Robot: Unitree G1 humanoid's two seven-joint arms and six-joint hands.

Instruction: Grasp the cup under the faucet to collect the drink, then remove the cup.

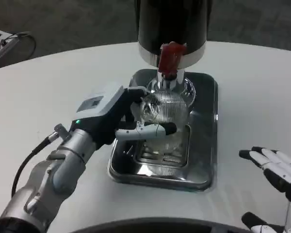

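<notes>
**Cup Held at the Faucet**

On the white worktop (48, 82), a rectangular polished-metal drip tray (206, 145) with rounded corners and a raised rim sits below a cylindrical dispenser (172, 24). The dispenser body is glossy black with a bright metal band at its base. A red lever (170, 58) projects from the front of that band, with the faucet (166, 80) directly beneath it.

The cup (162, 109) is clear, rounded and finely ribbed with vertical ridges. It stands upright over the slotted grille in the tray, directly under the faucet. Whether the cup holds any liquid cannot be determined.

The left hand (123, 116) grips the cup from its left side: one white-and-black finger crosses the front of the ribbed wall, and others wrap behind it. The silver forearm extends toward the lower left, with a black cable alongside.

The right hand (276, 170) rests well apart from the tray near the right edge, released, fingers spread, grasping nothing.
</notes>
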